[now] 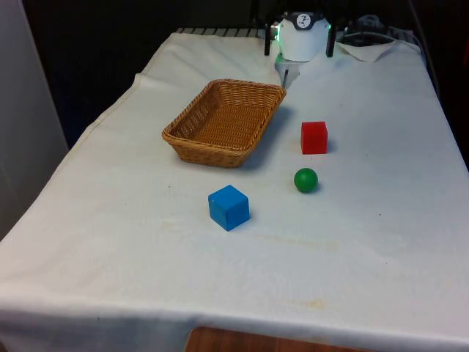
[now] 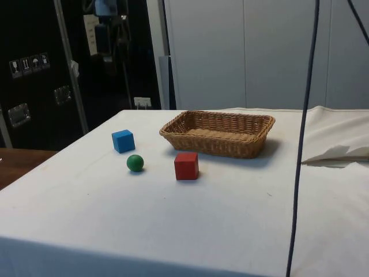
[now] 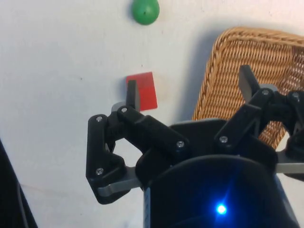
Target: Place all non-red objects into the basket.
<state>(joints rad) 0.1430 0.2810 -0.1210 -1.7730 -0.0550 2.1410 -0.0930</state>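
The gripper (image 3: 190, 92) hung wide open, empty; green ball (image 3: 145, 11) lay beyond its fingertips, probably first for the wicker basket (image 3: 228, 71).

Four things are sitting on the white-clothed worktop (image 1: 381, 242). There is one basket (image 1: 224, 122), woven from tan wicker and holding nothing. There are two cubes: one blue cube (image 1: 229, 207) and one red cube (image 1: 314, 137). There is one ball (image 1: 305, 180), which is green. That is making three small pieces in all, two of them not red, and one container. One robot hand (image 3: 190, 92) is showing in the wrist view.
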